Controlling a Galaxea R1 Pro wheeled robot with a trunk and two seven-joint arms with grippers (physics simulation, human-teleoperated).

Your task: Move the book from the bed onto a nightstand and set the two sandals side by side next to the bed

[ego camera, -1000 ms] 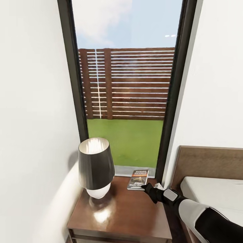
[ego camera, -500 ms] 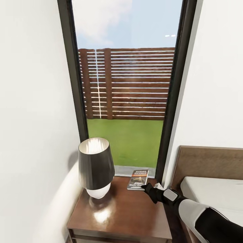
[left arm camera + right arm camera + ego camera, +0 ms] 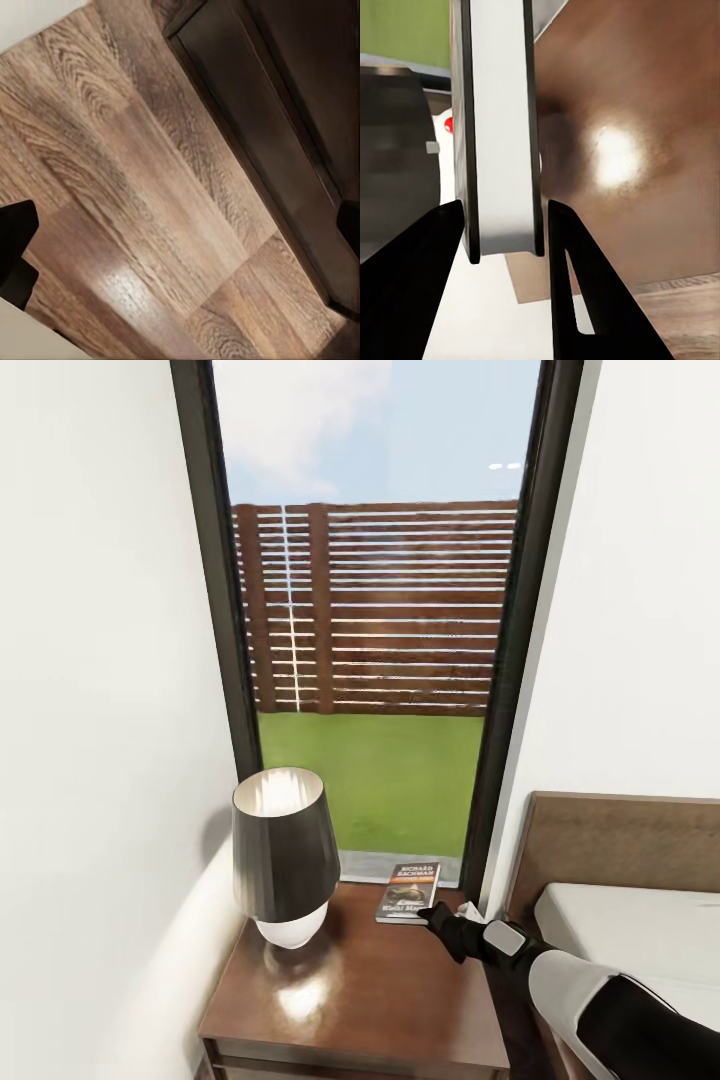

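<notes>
Resting flat on my glossy dark-brown wooden nightstand [image 3: 380, 1000], the thin dark paperback book [image 3: 408, 893] is sitting between my right gripper's [image 3: 502, 247] spread black fingers [image 3: 412, 285]; a black-shaded white lamp [image 3: 283, 857] is standing beside it.

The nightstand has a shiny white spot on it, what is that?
In the head view it is glare: light bouncing off the glossy nightstand top, just in front of the lamp. The right wrist view shows the same kind of bright patch on the wood beside the book, and everything there looks soft and blurry up close.
</notes>
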